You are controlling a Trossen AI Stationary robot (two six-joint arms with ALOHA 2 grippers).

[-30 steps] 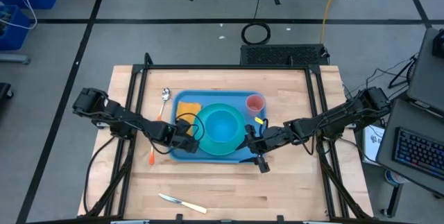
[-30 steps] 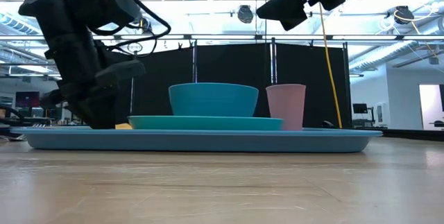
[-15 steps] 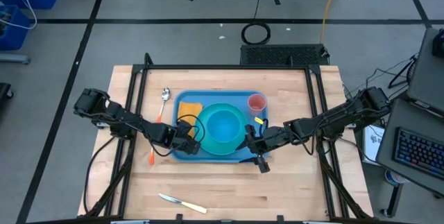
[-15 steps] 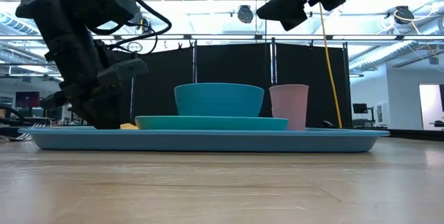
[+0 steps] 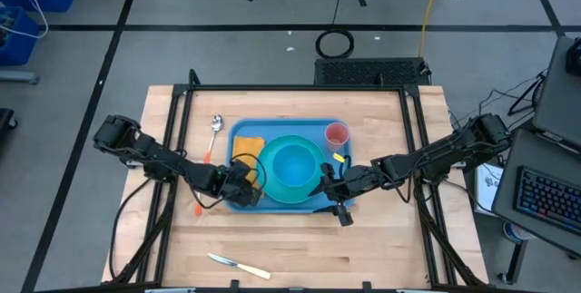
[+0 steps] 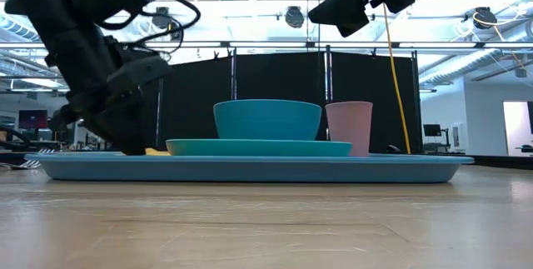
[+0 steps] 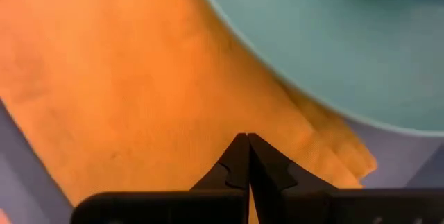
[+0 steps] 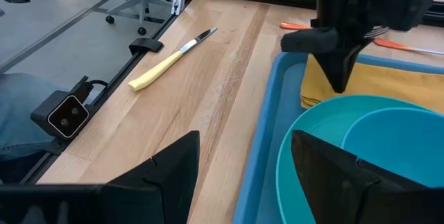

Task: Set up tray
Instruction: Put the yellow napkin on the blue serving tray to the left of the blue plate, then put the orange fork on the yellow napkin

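The blue tray [image 5: 283,130] lies at frame centre on my bench [image 5: 381,239], bearing a turquoise plate [image 5: 290,168], bowl [image 6: 267,120], pink cup [image 5: 336,134] and orange cloth [image 5: 247,144]. My left claw [image 5: 243,187], fully closed and empty, points down at the cloth. My right claw [image 5: 332,193] hangs partly open at the tray's lower-right corner.

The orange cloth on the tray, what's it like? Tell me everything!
The orange cloth is a soft-looking napkin, yellow-orange, lying flat on the blue tray at its left end. The turquoise plate lies over one edge of it. The left gripper, jaws shut, points down at the cloth's near part; whether it pinches the fabric can't be told.
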